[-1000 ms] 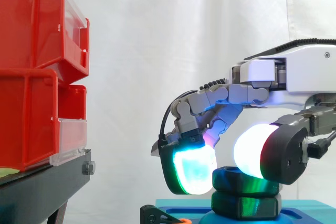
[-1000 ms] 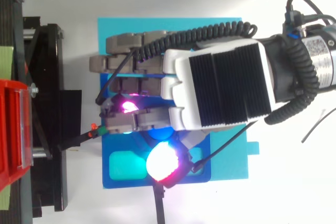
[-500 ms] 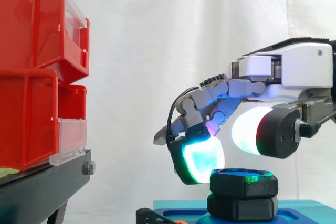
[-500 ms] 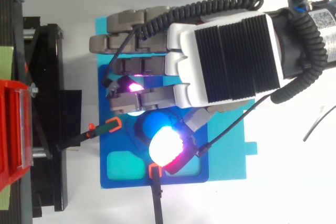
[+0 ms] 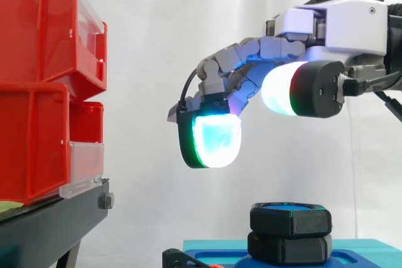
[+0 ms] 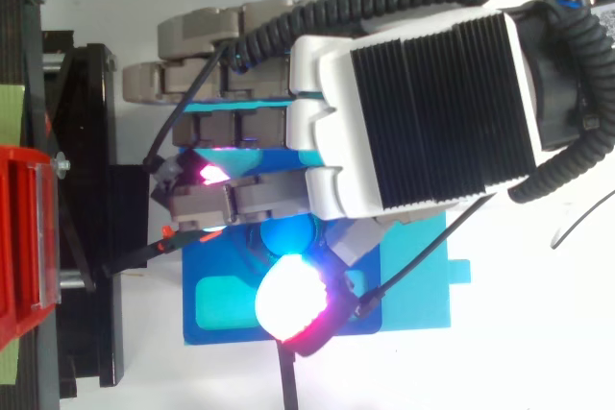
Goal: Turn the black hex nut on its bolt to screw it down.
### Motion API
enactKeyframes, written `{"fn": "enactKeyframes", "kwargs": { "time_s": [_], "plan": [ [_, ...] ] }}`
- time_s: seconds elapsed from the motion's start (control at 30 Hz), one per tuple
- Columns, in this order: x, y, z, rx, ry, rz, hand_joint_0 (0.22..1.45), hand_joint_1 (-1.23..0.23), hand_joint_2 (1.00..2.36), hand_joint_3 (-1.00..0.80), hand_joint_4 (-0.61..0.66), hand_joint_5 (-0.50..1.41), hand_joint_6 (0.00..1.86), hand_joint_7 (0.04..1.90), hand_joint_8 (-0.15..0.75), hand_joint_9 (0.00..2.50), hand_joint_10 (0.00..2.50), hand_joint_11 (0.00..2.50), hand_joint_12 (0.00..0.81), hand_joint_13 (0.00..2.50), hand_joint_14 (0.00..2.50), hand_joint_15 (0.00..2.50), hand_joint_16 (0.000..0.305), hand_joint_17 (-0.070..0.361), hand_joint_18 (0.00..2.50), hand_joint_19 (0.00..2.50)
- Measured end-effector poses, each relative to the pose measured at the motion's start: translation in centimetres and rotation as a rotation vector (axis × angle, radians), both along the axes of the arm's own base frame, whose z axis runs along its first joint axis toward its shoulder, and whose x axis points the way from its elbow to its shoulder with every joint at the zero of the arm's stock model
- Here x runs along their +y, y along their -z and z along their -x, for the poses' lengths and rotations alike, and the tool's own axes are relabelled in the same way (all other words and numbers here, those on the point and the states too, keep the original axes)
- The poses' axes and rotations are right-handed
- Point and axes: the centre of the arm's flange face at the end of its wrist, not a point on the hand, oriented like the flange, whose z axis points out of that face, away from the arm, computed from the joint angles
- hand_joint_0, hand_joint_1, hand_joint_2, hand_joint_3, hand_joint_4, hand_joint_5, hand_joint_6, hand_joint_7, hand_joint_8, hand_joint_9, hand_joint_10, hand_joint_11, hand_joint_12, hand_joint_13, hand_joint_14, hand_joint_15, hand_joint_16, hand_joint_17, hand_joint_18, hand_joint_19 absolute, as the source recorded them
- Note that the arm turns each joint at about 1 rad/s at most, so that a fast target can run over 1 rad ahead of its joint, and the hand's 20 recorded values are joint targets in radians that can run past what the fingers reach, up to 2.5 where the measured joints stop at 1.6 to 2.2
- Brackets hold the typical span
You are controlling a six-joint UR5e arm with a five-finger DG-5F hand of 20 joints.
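Observation:
The black hex nut (image 5: 290,218) sits on its blue bolt (image 5: 287,206), stacked on a second black hex piece (image 5: 290,248) on the blue base plate (image 5: 358,247). My hand (image 5: 333,26) hovers well above the nut and touches nothing. Its fingers are loosely bent, and the glowing cyan-green fingertip pad (image 5: 211,140) and the white thumb pad (image 5: 280,90) stand apart with nothing between them. From above, the hand (image 6: 423,112) covers most of the plate (image 6: 418,276), and the bolt's blue top (image 6: 288,234) peeks out beside the thumb pad (image 6: 288,300).
Red bins (image 5: 38,92) stand stacked on a black stand (image 5: 50,227) at the left. A black clip with an orange tip (image 6: 178,238) reaches from the stand side to the plate's left edge. A white curtain hangs behind.
The hand has let go of the nut and risen straight up, from pads on either side of it to well above it. The nut stays on the bolt.

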Motion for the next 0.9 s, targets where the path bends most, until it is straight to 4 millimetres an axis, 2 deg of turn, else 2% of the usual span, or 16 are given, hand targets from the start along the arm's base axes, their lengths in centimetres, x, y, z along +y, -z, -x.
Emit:
{"fn": "enactKeyframes", "kwargs": {
  "time_s": [0.17, 0.6, 0.73, 0.9],
  "plan": [
    [0.8, 0.2, -0.1, 0.002, 0.0, 0.0, 0.45, -0.25, 1.0, -0.5, 0.22, -0.02, 0.5, 1.14, 0.254, 0.8, 0.0, 0.0, 0.389, 0.46, 0.0, 0.0, 0.052, 0.118, 0.35, 0.32],
    [3.4, 0.6, -0.3, 0.02, 0.008, -0.002, 0.46, -0.21, 1.0, -0.5, 0.25, -0.02, 0.5, 0.98, 0.23, 0.78, 0.0, 0.0, 0.386, 0.44, 0.0, 0.0, 0.052, 0.117, 0.33, 0.3],
    [4.0, 0.7, -0.4, 0.026, 0.011, -0.003, 0.46, -0.21, 1.0, -0.5, 0.24, -0.02, 0.5, 0.99, 0.228, 0.79, 0.0, 0.0, 0.383, 0.44, 0.0, 0.0, 0.051, 0.115, 0.33, 0.31],
    [4.7, 0.8, -0.2, 0.046, 0.015, -0.001, 0.47, -0.21, 1.0, -0.5, 0.2, 0.0, 0.51, 1.09, 0.223, 0.81, 0.0, 0.0, 0.375, 0.44, 0.0, 0.0, 0.05, 0.112, 0.33, 0.31]
  ]
}}
